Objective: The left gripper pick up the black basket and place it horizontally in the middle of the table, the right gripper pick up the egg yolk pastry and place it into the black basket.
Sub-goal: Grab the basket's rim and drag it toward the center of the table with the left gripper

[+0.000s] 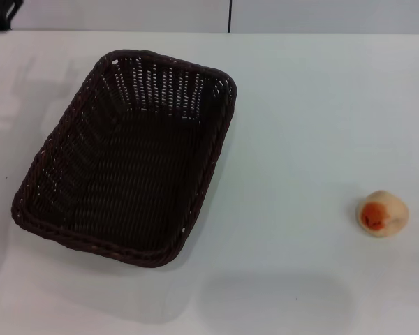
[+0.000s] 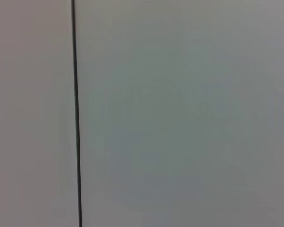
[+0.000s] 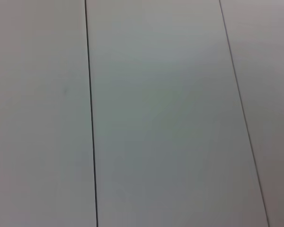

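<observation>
I find the black basket lying skewed on the left half of the table, the egg yolk pastry well apart at right. The left gripper is open; the right gripper doesn't appear in any view, so I cannot tell its finger state.

Bright, even, soft light from overhead.
You see faint shadows on the table beside the basket; both wrist views look flat and dull.

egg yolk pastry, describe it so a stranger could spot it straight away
On the white table, look right of the black basket, near the right edge. The egg yolk pastry sits there alone: a small round cream bun with an orange-red spot.
</observation>
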`<action>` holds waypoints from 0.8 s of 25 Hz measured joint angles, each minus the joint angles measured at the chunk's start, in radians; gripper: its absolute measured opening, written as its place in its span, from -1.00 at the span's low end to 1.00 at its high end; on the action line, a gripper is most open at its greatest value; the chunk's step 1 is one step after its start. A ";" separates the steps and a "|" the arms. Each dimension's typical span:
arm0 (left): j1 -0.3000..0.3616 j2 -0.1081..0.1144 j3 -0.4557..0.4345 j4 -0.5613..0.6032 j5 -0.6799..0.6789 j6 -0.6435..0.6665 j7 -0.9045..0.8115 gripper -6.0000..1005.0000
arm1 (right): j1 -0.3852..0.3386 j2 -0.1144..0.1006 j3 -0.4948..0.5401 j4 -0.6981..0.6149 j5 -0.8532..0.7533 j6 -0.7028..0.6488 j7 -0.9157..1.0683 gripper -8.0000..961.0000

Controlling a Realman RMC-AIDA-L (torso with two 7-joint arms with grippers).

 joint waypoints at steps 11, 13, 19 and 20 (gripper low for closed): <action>0.042 -0.044 -0.213 -0.550 0.235 -0.775 0.063 0.58 | -0.008 0.000 0.000 0.000 0.005 0.003 0.000 0.61; 0.041 -0.044 -0.215 -0.620 0.234 -0.864 0.103 0.58 | -0.008 0.000 0.000 0.000 0.005 0.003 0.000 0.61; 0.021 -0.082 -0.263 -0.802 0.190 -1.169 0.279 0.58 | -0.008 0.000 0.000 0.000 0.006 0.002 0.000 0.61; 0.021 -0.082 -0.263 -0.802 0.190 -1.169 0.279 0.58 | -0.008 0.000 0.000 0.000 0.006 0.002 0.000 0.61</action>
